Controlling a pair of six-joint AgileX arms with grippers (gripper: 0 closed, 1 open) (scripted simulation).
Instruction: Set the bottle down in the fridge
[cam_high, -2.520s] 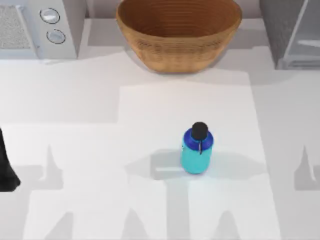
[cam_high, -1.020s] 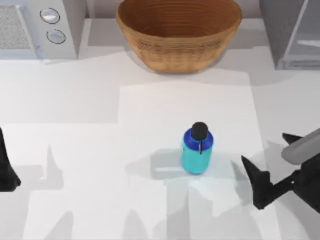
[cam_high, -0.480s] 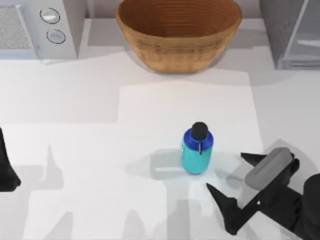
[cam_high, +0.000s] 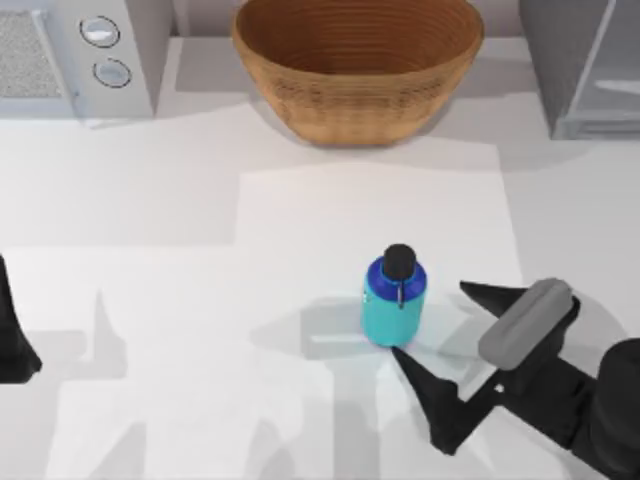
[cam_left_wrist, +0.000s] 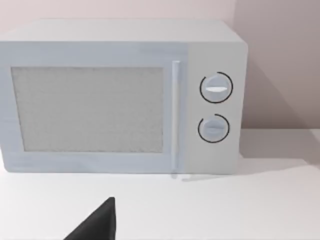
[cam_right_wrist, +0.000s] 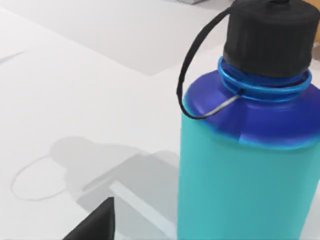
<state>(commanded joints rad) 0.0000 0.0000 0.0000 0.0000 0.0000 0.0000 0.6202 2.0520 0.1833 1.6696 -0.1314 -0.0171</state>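
The turquoise bottle (cam_high: 393, 300) with its dark blue shoulder and black cap stands upright near the table's middle, slightly right. My right gripper (cam_high: 430, 322) is open just to its right, one finger tip beside the bottle's base and the other farther right, not touching it. The right wrist view has the bottle (cam_right_wrist: 250, 150) close up, with its thin black strap and one dark fingertip (cam_right_wrist: 100, 222) low in the picture. The fridge (cam_high: 580, 60) stands at the back right corner. My left gripper (cam_high: 12, 340) is parked at the table's left edge, open.
A large woven basket (cam_high: 357, 70) sits at the back middle. A light grey microwave (cam_high: 70, 50) with two round dials is at the back left, and the left wrist view faces the microwave (cam_left_wrist: 125, 95). White tabletop lies between the bottle and the fridge.
My right arm came in from the right edge and moved left toward the bottle, its open fingers now reaching the bottle's right side. The bottle and left arm have not moved.
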